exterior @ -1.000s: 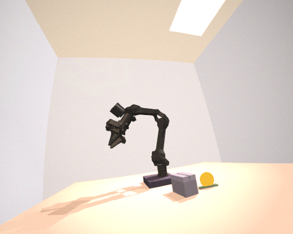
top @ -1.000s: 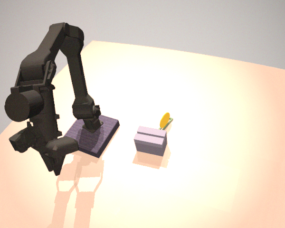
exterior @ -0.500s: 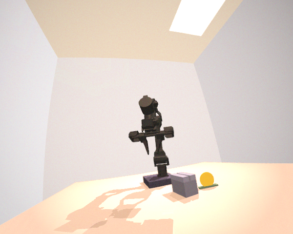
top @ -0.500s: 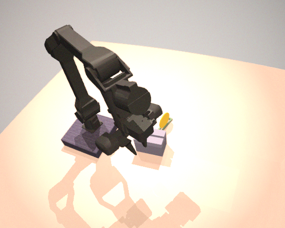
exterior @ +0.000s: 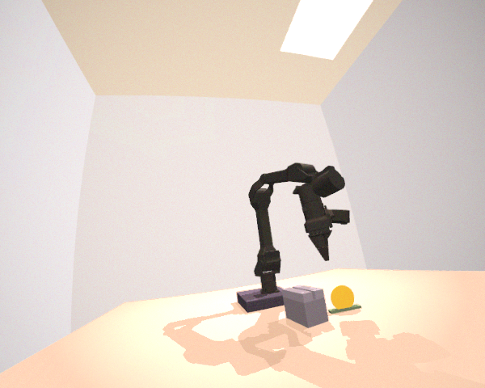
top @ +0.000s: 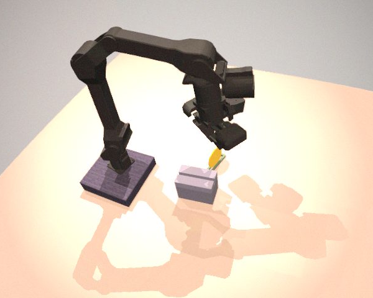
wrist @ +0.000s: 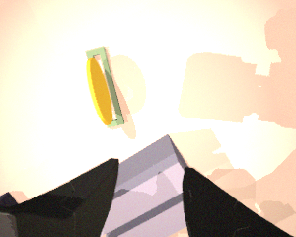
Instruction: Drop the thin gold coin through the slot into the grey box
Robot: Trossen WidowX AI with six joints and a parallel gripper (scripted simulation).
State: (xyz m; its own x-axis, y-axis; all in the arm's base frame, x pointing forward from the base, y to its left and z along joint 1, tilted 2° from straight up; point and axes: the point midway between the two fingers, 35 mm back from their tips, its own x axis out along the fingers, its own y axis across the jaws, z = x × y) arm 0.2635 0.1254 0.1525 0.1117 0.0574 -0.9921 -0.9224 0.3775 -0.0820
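Observation:
The gold coin [top: 214,157] [exterior: 342,297] [wrist: 100,91] stands on its edge in the dark-green holder [top: 220,161] [exterior: 345,309] [wrist: 113,96] on the table. The grey box [top: 196,187] [exterior: 305,308] [wrist: 148,197] sits just in front of it, with the narrow slot [top: 197,178] [wrist: 144,217] across its lid. My gripper [top: 219,146] [exterior: 325,255] [wrist: 151,171] hangs well above the box and coin, pointing down. Its fingers stand partly apart with nothing between them. In the wrist view the box shows through the gap, and the coin lies further out to the upper left.
The arm's dark purple base plate [top: 115,179] [exterior: 255,298] stands to the left of the box. The arm casts broad shadows on the table in front of the box.

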